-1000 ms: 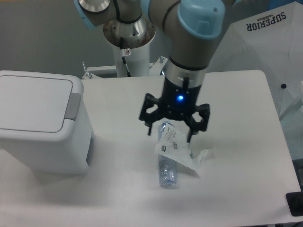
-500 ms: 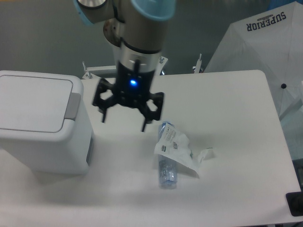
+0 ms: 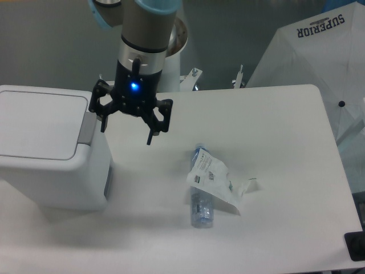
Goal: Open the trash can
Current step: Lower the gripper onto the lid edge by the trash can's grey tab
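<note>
- The gripper [image 3: 126, 126] has swung left across the bench [image 3: 274, 125], away from the bottle [image 3: 201, 197], and now hangs at the trash can's [image 3: 51, 154] right edge, beside the grey push tab [image 3: 87, 127].
- Its jaws are spread wide, grasping nothing.
- The trash can sits at the bench's left end, lid flat and closed.
- By my reading, the approach is nearly done; pressing the tab remains.
- "SUPERIOR" reads on the white umbrella [image 3: 319, 51], far right of the can; the bottle's label print is too small to read.
</note>
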